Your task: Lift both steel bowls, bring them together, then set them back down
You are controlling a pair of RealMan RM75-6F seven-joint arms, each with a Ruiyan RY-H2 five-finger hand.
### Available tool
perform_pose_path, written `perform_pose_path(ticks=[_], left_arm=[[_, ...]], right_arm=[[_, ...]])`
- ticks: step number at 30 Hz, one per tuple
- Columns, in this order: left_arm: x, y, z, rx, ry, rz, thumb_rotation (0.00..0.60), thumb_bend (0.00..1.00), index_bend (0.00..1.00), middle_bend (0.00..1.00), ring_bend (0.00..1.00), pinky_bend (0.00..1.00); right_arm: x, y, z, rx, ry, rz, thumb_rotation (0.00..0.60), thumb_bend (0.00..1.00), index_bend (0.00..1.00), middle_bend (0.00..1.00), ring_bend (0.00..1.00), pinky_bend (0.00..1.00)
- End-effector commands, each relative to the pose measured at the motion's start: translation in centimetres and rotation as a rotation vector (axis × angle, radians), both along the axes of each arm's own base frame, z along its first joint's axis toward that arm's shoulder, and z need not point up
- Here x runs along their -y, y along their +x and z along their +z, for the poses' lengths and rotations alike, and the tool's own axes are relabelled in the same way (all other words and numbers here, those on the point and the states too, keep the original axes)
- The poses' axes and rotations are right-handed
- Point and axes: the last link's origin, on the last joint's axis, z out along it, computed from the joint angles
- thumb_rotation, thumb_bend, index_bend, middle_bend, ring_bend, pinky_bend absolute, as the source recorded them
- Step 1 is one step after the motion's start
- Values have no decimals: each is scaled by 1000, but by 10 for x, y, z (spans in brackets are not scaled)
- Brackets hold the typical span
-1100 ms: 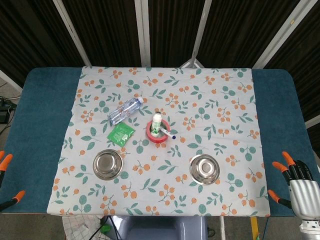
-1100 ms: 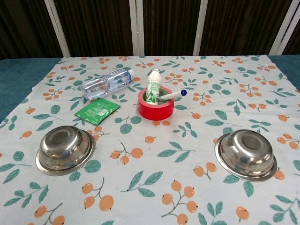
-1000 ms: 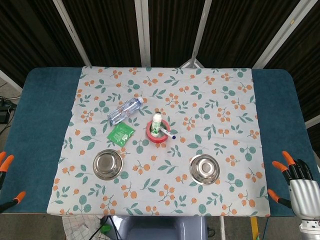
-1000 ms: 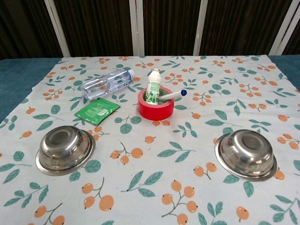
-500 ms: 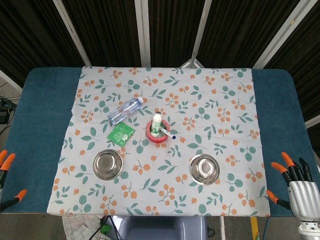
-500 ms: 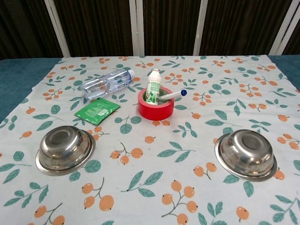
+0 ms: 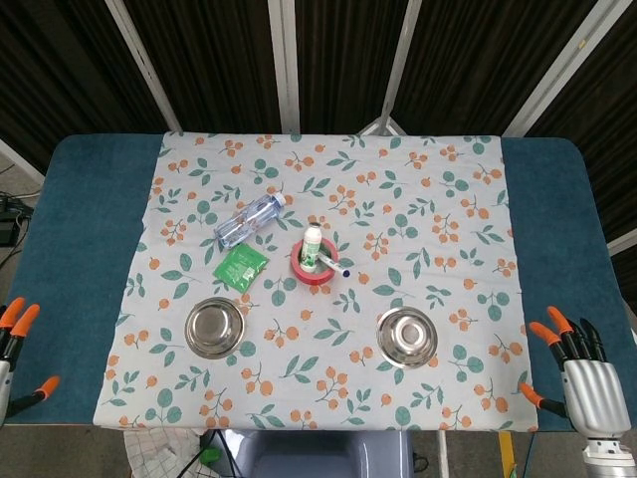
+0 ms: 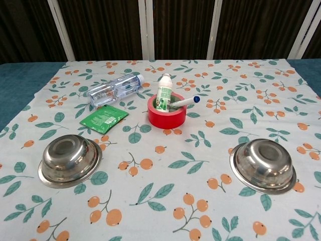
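Note:
Two steel bowls lie upside down on the floral cloth. The left bowl (image 7: 216, 328) (image 8: 69, 160) sits near the front left, the right bowl (image 7: 406, 337) (image 8: 263, 165) near the front right. My left hand (image 7: 14, 351) shows only at the head view's left edge, fingers spread, holding nothing, well left of its bowl. At the bottom right corner my right hand (image 7: 580, 380) is open with orange-tipped fingers spread, off the cloth's right edge and apart from the right bowl. The chest view shows neither hand.
Behind the bowls stand a red tape roll (image 7: 317, 266) (image 8: 167, 115) holding a small white bottle and a pen, a green packet (image 7: 241, 265) (image 8: 103, 118) and a lying water bottle (image 7: 249, 220) (image 8: 113, 89). The teal table (image 7: 75, 229) extends past the cloth on both sides.
Both hands have edged inward toward the table: the right one to the left and slightly down, the left one further into view. The bowls have not moved.

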Motion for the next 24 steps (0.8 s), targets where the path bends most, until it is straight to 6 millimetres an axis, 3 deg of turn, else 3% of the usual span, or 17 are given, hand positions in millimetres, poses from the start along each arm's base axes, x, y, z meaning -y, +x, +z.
perform_pose_path(ticks=[1, 8, 17, 24], left_arm=[[-4, 2, -5, -2, -21, -9, 600, 0, 62, 0, 0, 85], [-25, 23, -20, 31, -107, -73, 600, 0, 62, 0, 0, 85], [-63, 79, -48, -38, -300, -108, 600, 0, 62, 0, 0, 85], [-91, 107, -72, -124, -424, -63, 600, 0, 62, 0, 0, 74]], right_arm=[[1, 1, -2, -6, 7, 6, 600, 132, 234, 85, 115, 0], [2, 1, -3, -7, 5, -1, 600, 132, 234, 84, 115, 0], [2, 1, -4, -19, 6, -6, 600, 132, 233, 84, 115, 0], [2, 0, -3, -19, -3, -12, 600, 132, 234, 85, 115, 0]])
